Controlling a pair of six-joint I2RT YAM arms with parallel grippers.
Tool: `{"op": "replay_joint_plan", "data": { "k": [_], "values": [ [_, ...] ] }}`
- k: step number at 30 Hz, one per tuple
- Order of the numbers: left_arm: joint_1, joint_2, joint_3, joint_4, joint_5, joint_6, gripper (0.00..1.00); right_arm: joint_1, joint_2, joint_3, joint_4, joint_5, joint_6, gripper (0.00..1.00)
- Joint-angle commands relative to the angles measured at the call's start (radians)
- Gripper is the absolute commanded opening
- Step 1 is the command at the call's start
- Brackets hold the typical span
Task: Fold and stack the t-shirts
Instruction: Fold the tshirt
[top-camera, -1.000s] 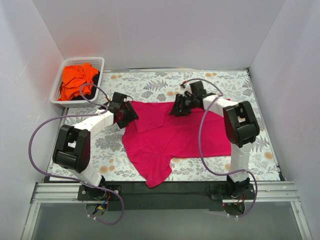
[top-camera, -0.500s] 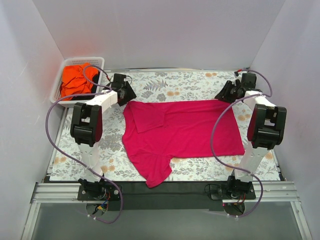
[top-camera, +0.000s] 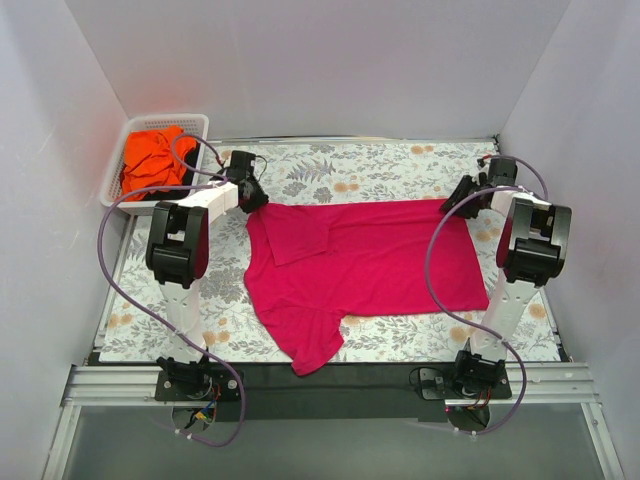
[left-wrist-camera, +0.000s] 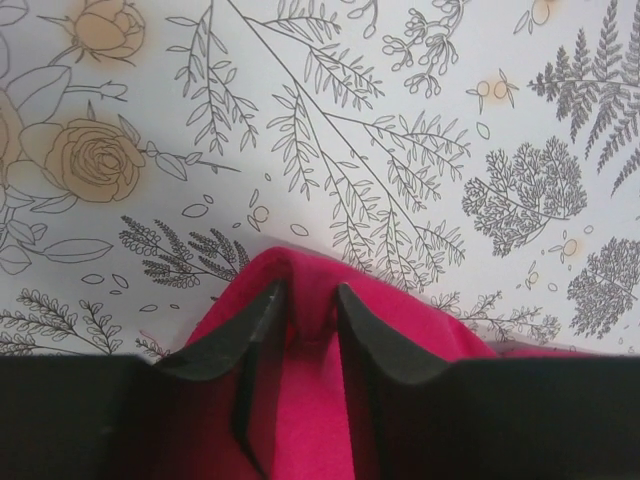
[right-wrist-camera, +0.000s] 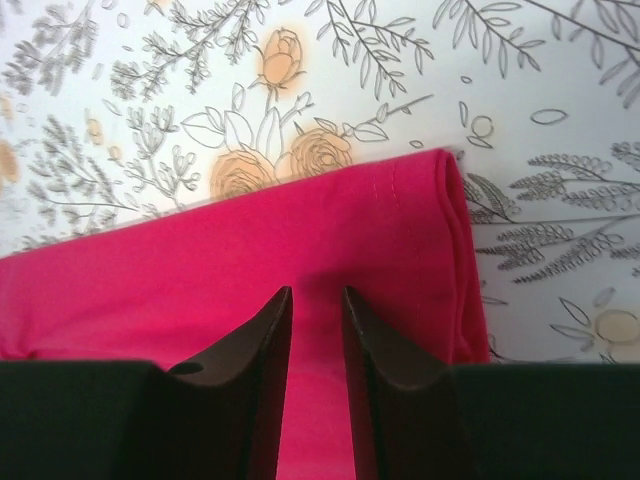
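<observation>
Two corners matter: left gripper (left-wrist-camera: 308, 290) jaws clamp the magenta t-shirt (top-camera: 370, 260) at upper left; right gripper (right-wrist-camera: 315, 292) jaws stand narrow, grip cannot be told. A thin pinch may slip.

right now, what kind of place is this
Probably a robot test booth, not a home: white walls box in a floral table, the left arm and right arm are bolted at its near edge, and a pink shirt lies spread near a basket.
</observation>
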Motion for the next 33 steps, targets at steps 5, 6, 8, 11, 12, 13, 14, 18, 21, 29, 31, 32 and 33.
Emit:
{"op": "replay_joint_plan", "data": {
  "k": [5,6,8,11,12,13,14,18,21,29,31,32,33],
  "values": [
    [0.029,-0.007,-0.041,0.029,-0.106,-0.040,0.08,-0.058,0.058,0.016,0.051,0.030,0.012,0.29],
    [0.034,-0.006,-0.041,0.030,-0.112,-0.045,0.06,-0.065,0.058,0.010,0.056,0.034,0.015,0.29],
    [0.043,-0.001,-0.038,0.038,-0.113,-0.045,0.05,-0.084,0.052,0.001,0.063,0.042,0.022,0.29],
    [0.045,0.006,-0.018,0.041,-0.086,-0.023,0.08,-0.085,0.026,0.001,0.063,0.007,0.009,0.29],
    [0.045,0.005,-0.018,0.045,-0.069,-0.020,0.11,-0.084,0.015,-0.002,0.063,0.000,0.010,0.30],
    [0.045,-0.009,-0.021,0.056,-0.046,-0.014,0.19,-0.081,0.001,-0.004,0.063,-0.007,0.010,0.30],
    [0.043,-0.020,-0.034,0.061,-0.037,-0.011,0.24,-0.079,-0.028,-0.007,0.063,-0.007,0.012,0.31],
    [0.025,-0.105,-0.061,0.072,-0.015,0.017,0.46,-0.067,-0.112,-0.032,0.062,0.026,0.024,0.32],
    [0.003,-0.187,-0.099,0.072,-0.017,0.046,0.57,-0.064,-0.180,-0.078,0.057,0.088,0.044,0.32],
    [-0.129,-0.363,-0.268,0.070,-0.020,0.084,0.61,-0.059,-0.229,-0.173,0.053,0.093,0.085,0.33],
    [-0.139,-0.394,-0.320,0.065,-0.005,0.067,0.61,-0.056,-0.221,-0.185,0.053,0.091,0.102,0.33],
    [-0.141,-0.406,-0.340,0.062,0.000,0.058,0.61,-0.056,-0.220,-0.190,0.054,0.092,0.120,0.33],
    [-0.141,-0.428,-0.356,0.062,0.006,0.050,0.61,-0.056,-0.217,-0.199,0.056,0.095,0.128,0.33]
  ]
}}
